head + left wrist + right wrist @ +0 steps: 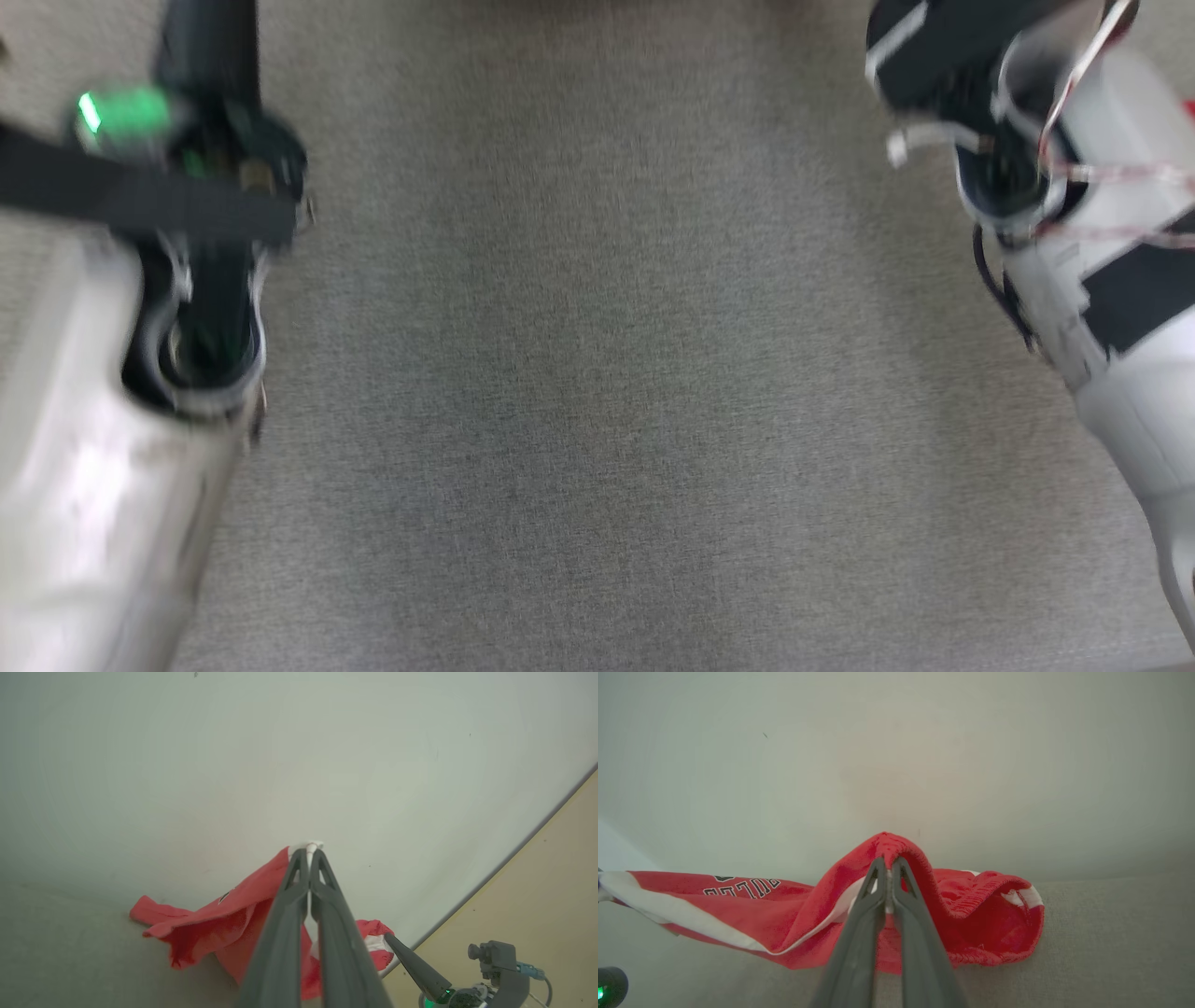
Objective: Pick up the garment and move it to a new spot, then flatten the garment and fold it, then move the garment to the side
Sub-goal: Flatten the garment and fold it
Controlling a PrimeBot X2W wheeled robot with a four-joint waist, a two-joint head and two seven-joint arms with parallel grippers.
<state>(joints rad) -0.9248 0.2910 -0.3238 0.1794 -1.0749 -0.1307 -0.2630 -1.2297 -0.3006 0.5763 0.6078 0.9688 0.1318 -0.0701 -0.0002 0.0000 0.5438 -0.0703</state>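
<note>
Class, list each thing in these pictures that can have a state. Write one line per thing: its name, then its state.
garment: bunched, not flattened, lifted at two pinched spots.
left claw: shut on the garment's white edge.
right claw: shut on a red fold of the garment.
green light on the left arm: lit.

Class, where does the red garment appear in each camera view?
Head view: blurred; perhaps a red sliver at the right edge.
Left wrist view: garment lower centre, pinched by left jaws.
Right wrist view: garment bottom centre, draped over right jaws.
Shared landmark: grey woven surface.
</note>
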